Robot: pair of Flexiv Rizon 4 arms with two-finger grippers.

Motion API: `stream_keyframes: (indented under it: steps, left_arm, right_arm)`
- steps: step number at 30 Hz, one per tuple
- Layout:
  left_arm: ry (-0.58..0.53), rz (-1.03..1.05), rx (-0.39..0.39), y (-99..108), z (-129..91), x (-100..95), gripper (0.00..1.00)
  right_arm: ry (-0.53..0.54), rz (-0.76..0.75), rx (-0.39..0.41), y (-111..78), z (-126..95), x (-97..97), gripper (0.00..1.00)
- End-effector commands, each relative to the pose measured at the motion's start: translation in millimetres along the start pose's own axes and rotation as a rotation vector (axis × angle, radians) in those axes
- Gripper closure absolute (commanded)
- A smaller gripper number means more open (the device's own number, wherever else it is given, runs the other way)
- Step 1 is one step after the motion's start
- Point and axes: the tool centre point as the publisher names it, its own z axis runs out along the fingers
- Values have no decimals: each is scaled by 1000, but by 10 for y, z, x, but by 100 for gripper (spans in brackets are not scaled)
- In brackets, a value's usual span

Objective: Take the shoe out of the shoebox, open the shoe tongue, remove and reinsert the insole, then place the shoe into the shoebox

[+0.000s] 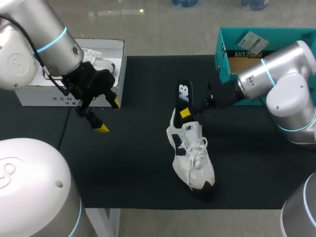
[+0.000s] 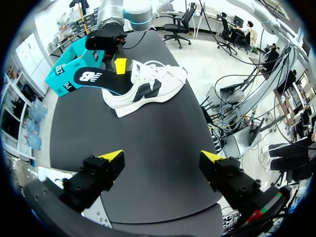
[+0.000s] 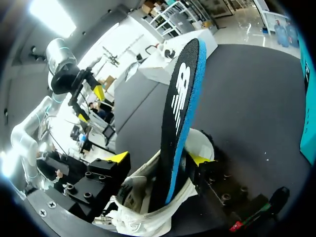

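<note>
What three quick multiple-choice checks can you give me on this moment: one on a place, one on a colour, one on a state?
1. Where is the white shoe?
A. in the white box
B. on the black mat
C. in the left tool

2. What colour is the box at the head view's right?
A. teal
B. red
C. yellow

3. What state is the left tool in?
A. shut on the insole
B. open and empty
C. shut on a lace

Answers:
1 B: the shoe rests on the mat, outside both boxes.
2 A: its outer wall shows teal.
3 B: its yellow tips stand wide apart over bare mat, with nothing between them.
</note>
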Motion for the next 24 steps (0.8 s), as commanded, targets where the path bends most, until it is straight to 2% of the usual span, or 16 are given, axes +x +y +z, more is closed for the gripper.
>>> stream_keyframes:
  steps: [1,2,4,5,6,7,9,10,11,13,18,24]
  left_arm:
    - [1,0,-2,1,-1,-1,0]
    - [1,0,-2,1,-1,-1,0]
    - [1,0,-2,1,-1,-1,0]
    - [1,0,-2,1,-1,-1,0]
    - [1,0,-2,1,-1,-1,0]
    - [1,0,-2,1,-1,-1,0]
    - [1,0,-2,1,-1,-1,0]
    - [1,0,-2,1,-1,-1,0]
    - [1,0,-2,1,-1,-1,0]
    - [1,0,-2,1,-1,-1,0]
    - [1,0,-2,1,-1,-1,0]
    - [1,0,-2,1,-1,-1,0]
  right_arm:
    - [-6,-9,5,48,-13,11,24]
    - [-6,-11,5,58,-12,15,41]
    - [-5,-15,4,75,-13,29,35]
    - [-4,-18,5,79,-10,36,40]
    - [-4,-19,5,80,-8,41,50]
    - [-4,-23,6,81,-8,41,53]
    - [-4,-25,6,81,-7,40,81]
    - [-5,-25,5,84,-8,36,91]
    - [-9,-25,6,92,-13,31,91]
    - [-16,-26,3,104,-36,24,100]
    - [-28,-26,5,85,-68,15,100]
    - [-10,-3,17,-57,19,62,100]
